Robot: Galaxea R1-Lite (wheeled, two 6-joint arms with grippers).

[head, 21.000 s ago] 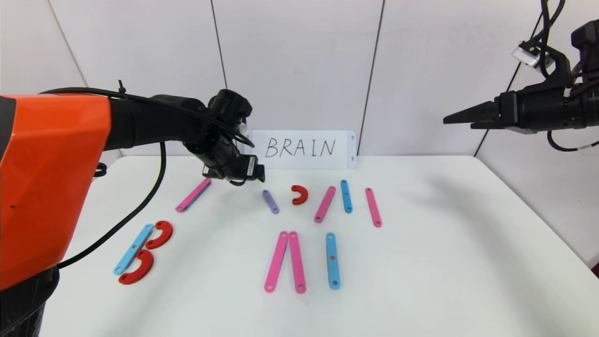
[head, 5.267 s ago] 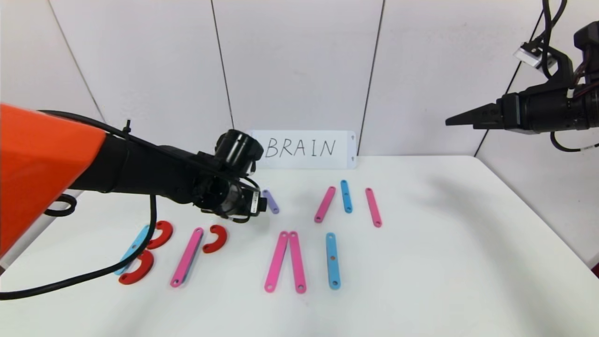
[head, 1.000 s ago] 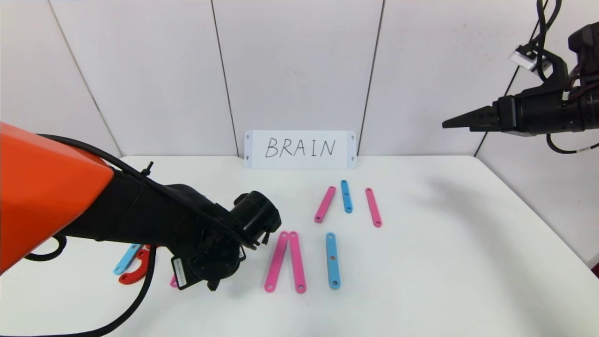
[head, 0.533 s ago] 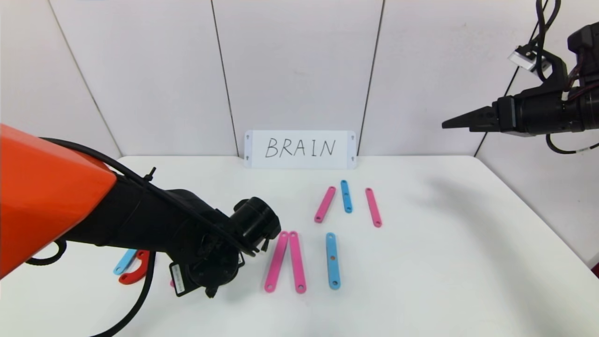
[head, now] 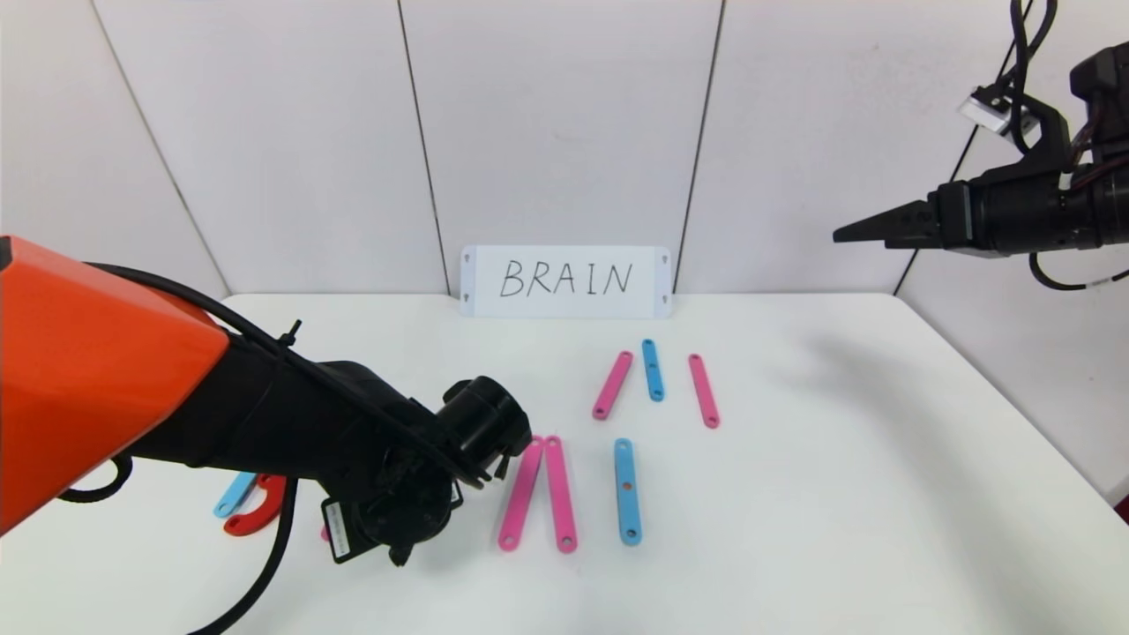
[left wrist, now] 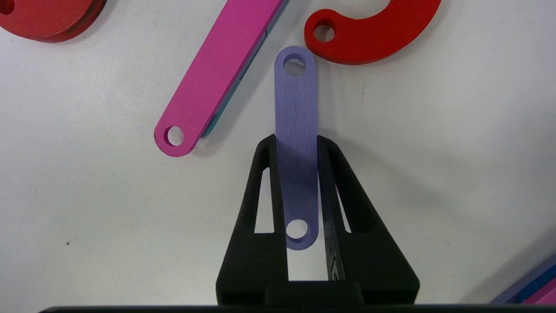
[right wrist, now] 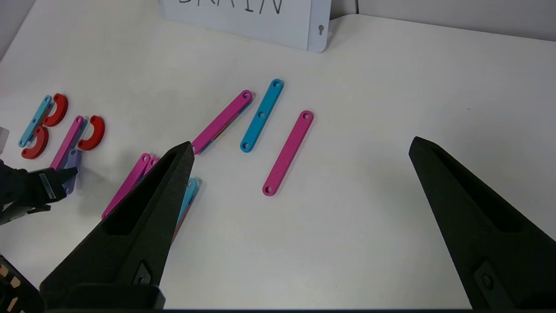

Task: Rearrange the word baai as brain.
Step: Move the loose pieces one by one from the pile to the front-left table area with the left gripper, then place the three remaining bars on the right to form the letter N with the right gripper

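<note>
The word's pieces lie on the white table. At the front left are a light-blue strip and a red half-ring, partly hidden by my left arm. My left gripper is low over the table and shut on a purple strip. The strip's far end lies between a pink strip and a red half-ring. Two pink strips and a blue strip lie at the front middle. My right gripper is open, raised at the far right.
A white card with "BRAIN" handwritten on it stands at the back edge. A pink strip, a blue strip and another pink strip lie behind the middle group. Wall panels stand behind the table.
Over the earlier frames a pink strip and a red half-ring came to the front left, and my left gripper brought the purple strip there. In the last second the left arm barely shifted.
</note>
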